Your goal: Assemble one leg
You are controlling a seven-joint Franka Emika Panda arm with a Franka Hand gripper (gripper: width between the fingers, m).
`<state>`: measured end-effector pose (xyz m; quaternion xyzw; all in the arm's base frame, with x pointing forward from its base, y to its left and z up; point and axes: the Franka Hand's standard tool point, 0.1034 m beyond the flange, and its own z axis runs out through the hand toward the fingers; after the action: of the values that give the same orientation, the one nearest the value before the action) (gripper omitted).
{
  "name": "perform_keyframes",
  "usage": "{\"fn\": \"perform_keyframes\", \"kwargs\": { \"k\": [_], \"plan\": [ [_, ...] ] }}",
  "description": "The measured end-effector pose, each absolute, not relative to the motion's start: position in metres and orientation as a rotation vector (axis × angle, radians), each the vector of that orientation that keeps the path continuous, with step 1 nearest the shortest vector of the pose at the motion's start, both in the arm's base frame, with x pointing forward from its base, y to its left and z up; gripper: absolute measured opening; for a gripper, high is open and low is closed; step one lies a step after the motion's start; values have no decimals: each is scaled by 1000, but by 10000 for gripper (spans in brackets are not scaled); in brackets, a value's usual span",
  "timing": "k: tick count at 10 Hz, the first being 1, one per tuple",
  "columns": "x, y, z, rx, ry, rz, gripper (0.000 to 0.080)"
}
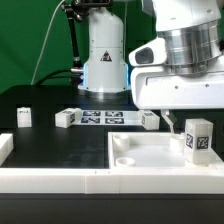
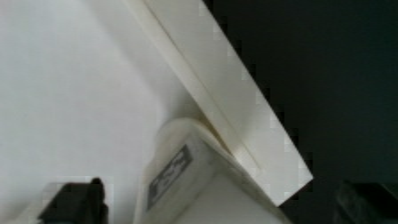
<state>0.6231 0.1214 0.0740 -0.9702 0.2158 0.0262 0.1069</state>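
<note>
One leg (image 1: 197, 137) stands upright in the corner of the large white panel (image 1: 140, 158), at the exterior view's right, tag marks on its sides. My gripper (image 1: 186, 124) hangs low over it with a finger (image 1: 168, 122) on its left. In the wrist view the leg (image 2: 199, 172) lies between my two dark fingertips (image 2: 75, 202), with a gap showing on each side. The gripper (image 2: 219, 205) is open around the leg. The panel's edge (image 2: 214, 70) runs diagonally past it.
Three more legs lie on the black table: one at the far left (image 1: 24, 117), one (image 1: 67, 118) and one (image 1: 148, 120) at either end of the marker board (image 1: 105, 118). A white L-shaped rail (image 1: 40, 176) lies at the front left. The robot base (image 1: 104, 55) stands behind.
</note>
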Motion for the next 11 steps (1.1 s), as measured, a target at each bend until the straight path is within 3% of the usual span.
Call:
{"fn": "perform_keyframes", "kwargs": {
  "k": [4, 8, 9, 10, 11],
  "plan": [
    [632, 127, 75, -3008, -32, -106, 649],
    [632, 123, 74, -3007, -165, -114, 623],
    [632, 123, 73, -3007, -165, -114, 451],
    [632, 123, 73, -3007, -165, -114, 451],
    [633, 120, 73, -3011, -161, -115, 299]
  ]
}}
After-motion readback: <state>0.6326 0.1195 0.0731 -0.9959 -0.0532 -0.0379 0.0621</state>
